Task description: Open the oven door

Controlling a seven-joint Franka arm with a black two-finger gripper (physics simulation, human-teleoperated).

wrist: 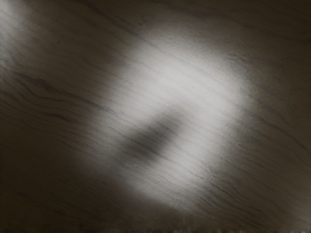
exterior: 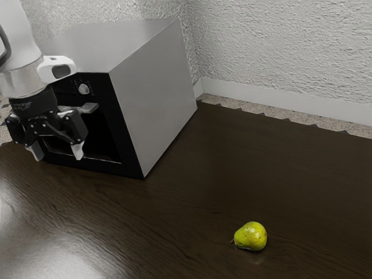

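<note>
Hand [exterior: 57,152]: pointed down in front of the oven [exterior: 154,87], fingers spread well apart, nothing gripped. Makes sense, I figured: wide fingers gave it room to take the handle [exterior: 88,108] from two sides. Handle ran along the top of the door [exterior: 125,145], below the knob [exterior: 84,89]; hand overlapped part of it from where I stood, so contact: couldn't tell. Door looked shut, no panel swung out over the counter [exterior: 203,174]. Oven sat near the wall [exterior: 279,46], front facing the arm [exterior: 17,35], which presumably left the door space to move. Fingertips hung lower than the handle, so a lift and a turn toward it seemed due; risk was bumping the front or hooking the bar with one finger. Pear [exterior: 251,236] lay well apart from the oven, likely out of the door's way.

Views: exterior view gave me the oven, knob, pear and finger spread. Wrist view gave the counter's grain from above, plus pale glare [wrist: 209,77] and a dark smudge [wrist: 153,136], maybe shadow or reflection; no handle to aim by there.
</note>
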